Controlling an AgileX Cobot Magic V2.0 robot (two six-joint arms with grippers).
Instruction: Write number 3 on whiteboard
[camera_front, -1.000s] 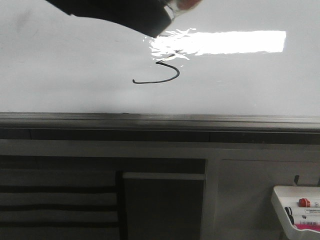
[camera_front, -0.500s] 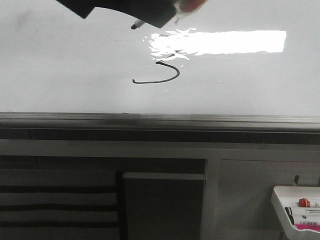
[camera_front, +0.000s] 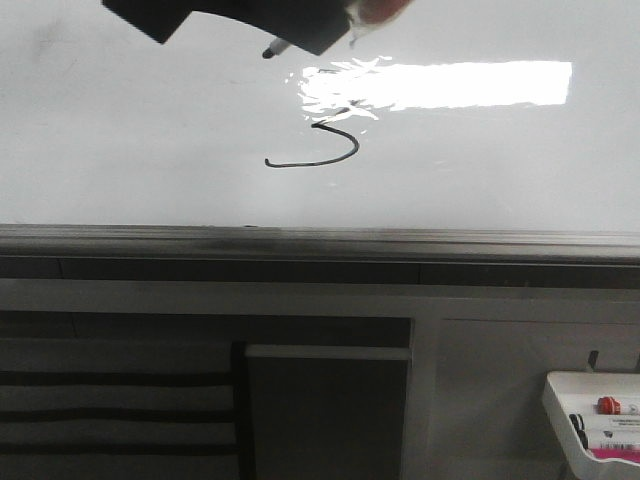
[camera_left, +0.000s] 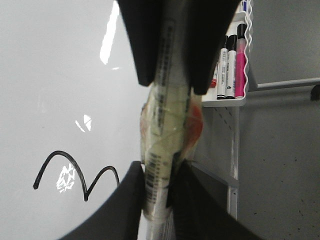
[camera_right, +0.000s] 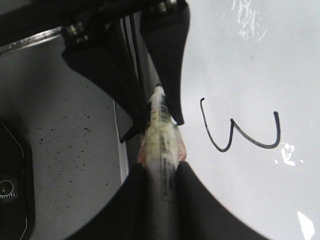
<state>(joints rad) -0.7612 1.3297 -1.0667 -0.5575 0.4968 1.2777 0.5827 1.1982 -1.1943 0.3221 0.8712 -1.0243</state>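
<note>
The whiteboard (camera_front: 120, 130) fills the upper front view, and the number 3 (camera_front: 335, 150) is a thin black hooked stroke just below the glare. A tape-wrapped marker (camera_left: 167, 125) is clamped by both grippers at once. My left gripper (camera_left: 157, 170) is shut on one end. My right gripper (camera_right: 161, 167) is shut on the other end of the marker (camera_right: 160, 140). The number 3 (camera_left: 75, 172) (camera_right: 235, 135) lies beside the jaws on the board. In the front view the marker tip (camera_front: 270, 50) pokes out from a dark gripper body (camera_front: 250, 18), above-left of the stroke and apart from it.
A bright rectangular glare (camera_front: 450, 85) sits on the board. A grey metal rail (camera_front: 320, 240) runs along its lower edge, with dark cabinet panels (camera_front: 330, 410) beneath. A small white tray (camera_front: 560, 405) (camera_left: 225, 102) with markers hangs at the lower right.
The dark gripper body has risen slightly, so the marker tip now shows. The stroke looks the same.
</note>
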